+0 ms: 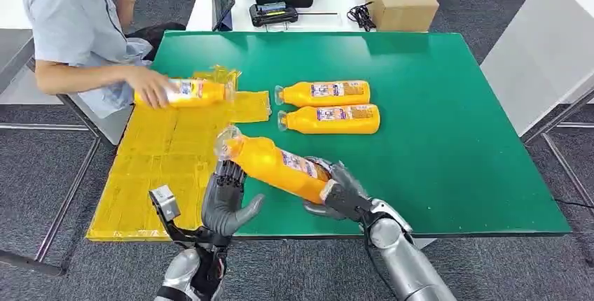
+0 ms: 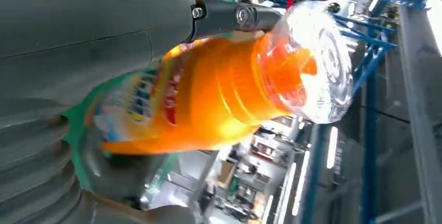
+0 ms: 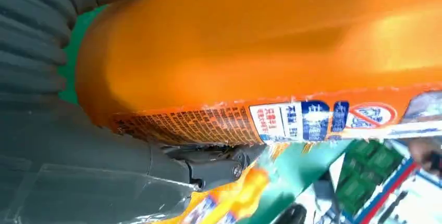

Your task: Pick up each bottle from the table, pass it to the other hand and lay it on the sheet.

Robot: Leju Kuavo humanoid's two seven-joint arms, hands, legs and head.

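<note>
Right hand (image 1: 335, 190) grips bottle (image 1: 277, 162) base. Left hand (image 1: 225, 199) open near neck, not yet touching. Early release risks a drop

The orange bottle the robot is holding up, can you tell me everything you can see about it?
The orange bottle looks like see-through plastic full of orange liquid, with a clear rounded cap and a printed label of blue, white and red along its side. It is lifted above the green table, tilted, cap end toward the yellow sheet. The right hand grips its bottom end. The left hand is at its cap end, fingers open near the neck, for the handover.
</note>
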